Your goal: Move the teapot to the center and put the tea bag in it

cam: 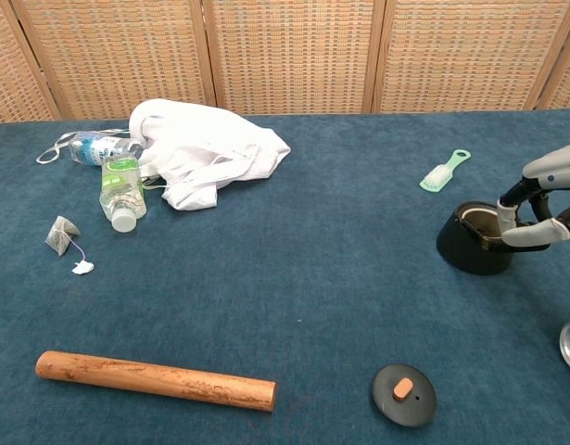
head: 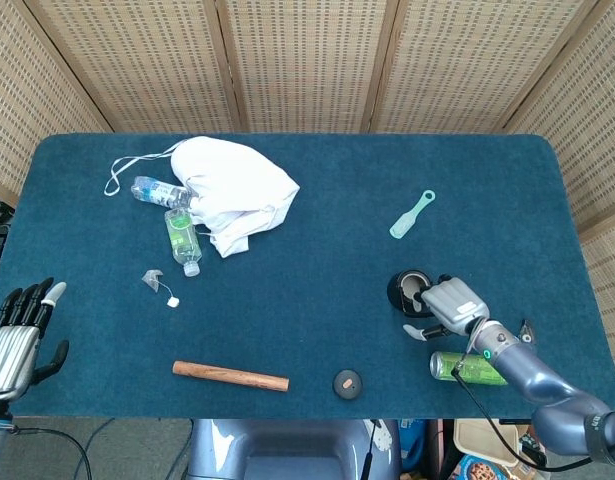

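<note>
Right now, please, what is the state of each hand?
Left hand: open, holding nothing.
Right hand: at the teapot handle; grip cannot be told.

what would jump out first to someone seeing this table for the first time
Probably the right hand at the table's right side, its fingers at the rim of the open black teapot. Next, the white cloth heap at the far left with two bottles beside it. Then the wooden rolling pin along the near edge.
</note>
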